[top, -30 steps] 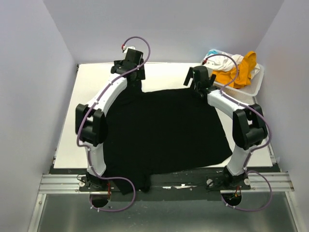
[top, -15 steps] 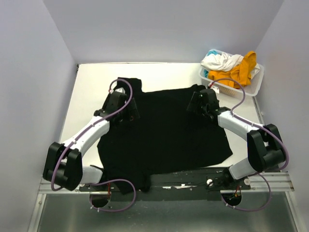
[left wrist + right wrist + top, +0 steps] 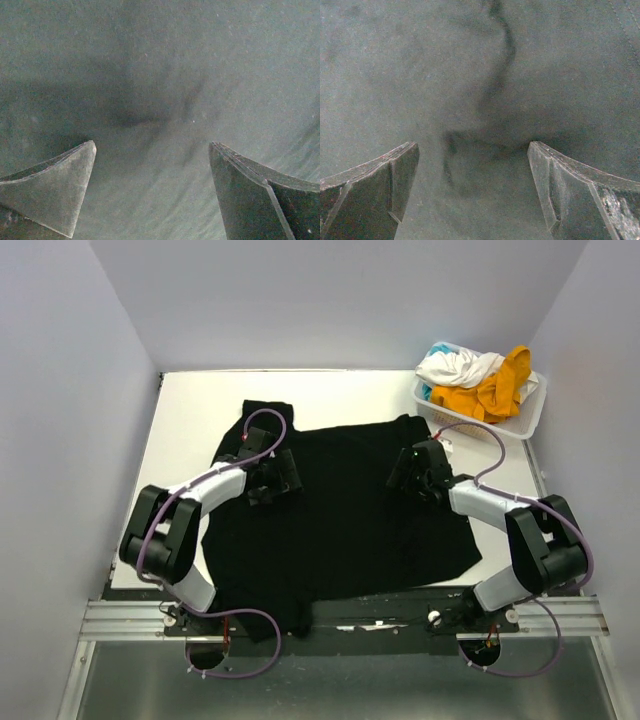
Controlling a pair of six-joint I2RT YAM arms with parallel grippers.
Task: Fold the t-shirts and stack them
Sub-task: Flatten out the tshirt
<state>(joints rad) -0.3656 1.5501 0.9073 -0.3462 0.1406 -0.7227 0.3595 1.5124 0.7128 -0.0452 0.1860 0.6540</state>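
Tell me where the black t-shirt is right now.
Top view: the black t-shirt lies spread across the table, beneath the left hand and right hand, with the white basket of other shirts beyond its far right corner.

The large t-shirt (image 3: pixel 340 515) is lying spread across the middle of the table (image 3: pixel 185 410), its near-left corner hanging over the near edge. The left gripper (image 3: pixel 152 144) is hovering over its far-left part, the right gripper (image 3: pixel 473 144) over its far-right part. The basket (image 3: pixel 531 420) is standing at the far-right corner, with the other t-shirts (image 3: pixel 478 380) heaped inside.
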